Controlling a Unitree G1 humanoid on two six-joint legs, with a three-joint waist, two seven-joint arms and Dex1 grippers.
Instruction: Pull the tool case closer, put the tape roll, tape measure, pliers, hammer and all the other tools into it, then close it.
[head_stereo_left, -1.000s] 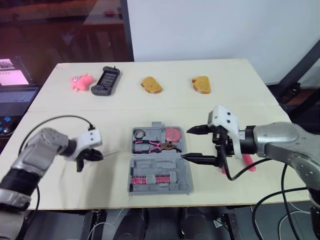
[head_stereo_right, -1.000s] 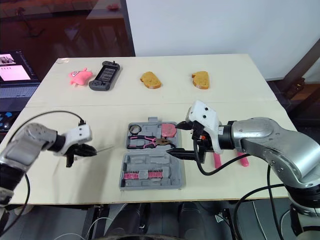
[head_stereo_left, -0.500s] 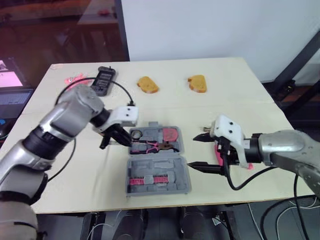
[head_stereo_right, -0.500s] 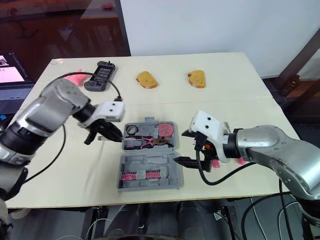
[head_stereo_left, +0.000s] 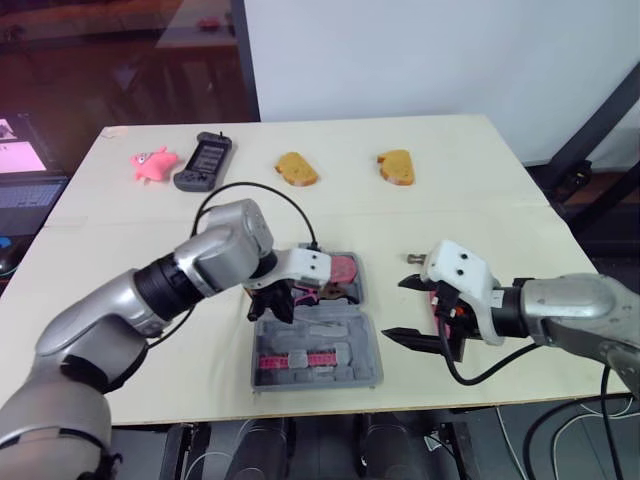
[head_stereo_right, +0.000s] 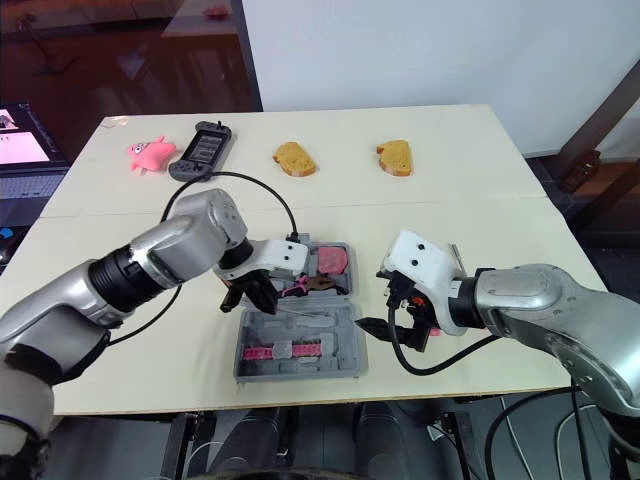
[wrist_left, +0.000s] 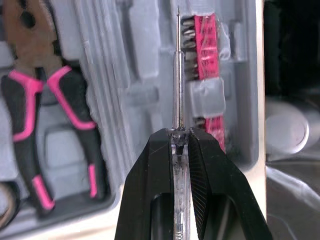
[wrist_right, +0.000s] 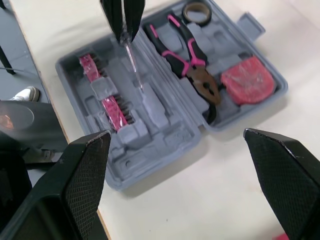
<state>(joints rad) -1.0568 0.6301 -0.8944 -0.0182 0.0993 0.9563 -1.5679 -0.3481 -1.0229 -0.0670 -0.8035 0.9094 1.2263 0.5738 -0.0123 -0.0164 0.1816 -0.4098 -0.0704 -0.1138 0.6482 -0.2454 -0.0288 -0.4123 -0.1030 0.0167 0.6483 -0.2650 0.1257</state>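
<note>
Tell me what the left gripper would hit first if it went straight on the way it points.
Probably the case, on its grey tray beside the bit strip. The left gripper is shut on a thin screwdriver whose tip leads that way. How far above the tray it is, I can't tell.

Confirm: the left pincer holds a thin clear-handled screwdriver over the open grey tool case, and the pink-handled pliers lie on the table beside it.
Wrong: the left wrist view shows the pink-handled pliers lying inside the open grey plastic tool case. The left pincer does hold the thin clear-handled screwdriver over it.
</note>
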